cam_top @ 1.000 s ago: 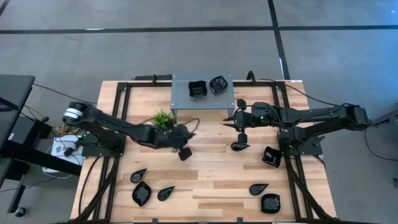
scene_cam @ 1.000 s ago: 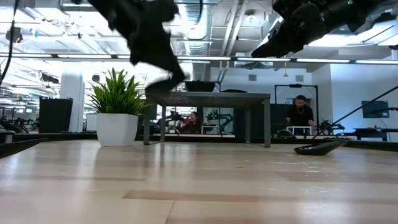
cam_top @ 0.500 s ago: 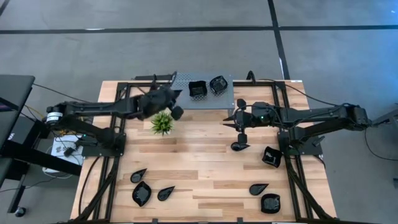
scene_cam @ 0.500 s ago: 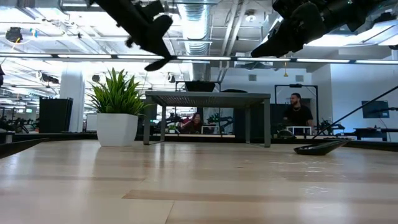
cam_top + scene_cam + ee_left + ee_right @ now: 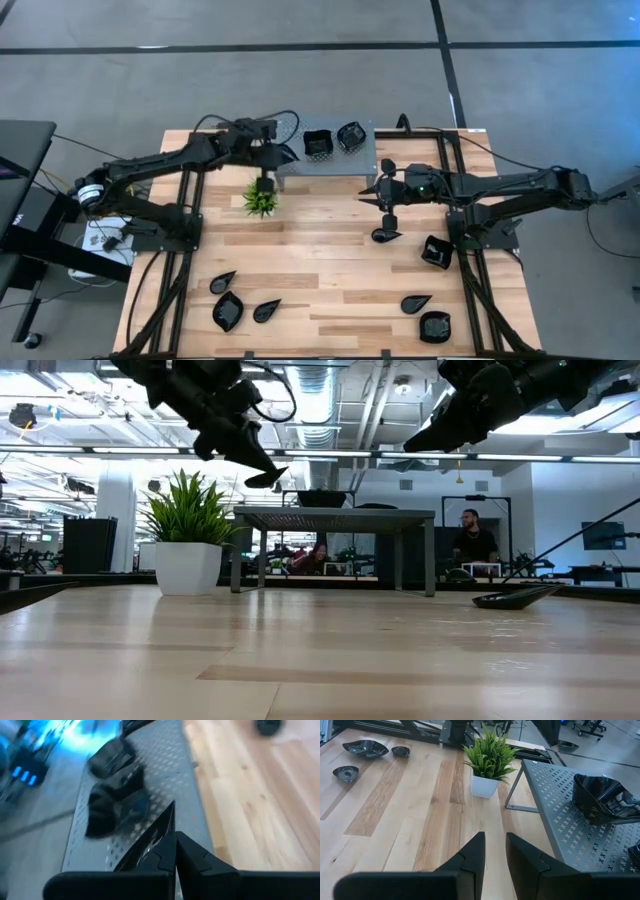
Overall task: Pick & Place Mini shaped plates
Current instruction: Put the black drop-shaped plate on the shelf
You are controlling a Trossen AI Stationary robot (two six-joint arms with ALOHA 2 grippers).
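Left gripper (image 5: 281, 150): up in the air over the near-left corner of the grey perforated stand (image 5: 300, 160), just behind the plant. Jaws clenched on a small black plate (image 5: 266, 477); low view shows the plate hanging above the stand top, not touching. In left wrist view the fingers (image 5: 190, 855) sit close together w/ a thin dark edge between them.

Right gripper (image 5: 385, 190): hovering above the desk (image 5: 330, 250), right of the stand, pointing toward it. Jaws nearly closed w/ a narrow gap, grasping nothing; right wrist view shows bare wood between the fingers (image 5: 470, 857).

Plates on stand: 2, side by side on the rear half (image 5: 318, 144) (image 5: 351, 135).

Plates on desk, left front: 3 in a cluster, 2 leaf-shaped (image 5: 222, 283) (image 5: 266, 311) and 1 wider (image 5: 228, 312).

Plates on desk, right: 1 just below the right gripper (image 5: 384, 236), 1 squarish near the right arm base (image 5: 436, 252), 1 leaf-shaped (image 5: 415, 303), 1 squarish near the front edge (image 5: 434, 326).

Plant (image 5: 261, 197): green, white pot, on desk just left-front of the stand.

Background: people seated far behind the desk in low view, 2 people.
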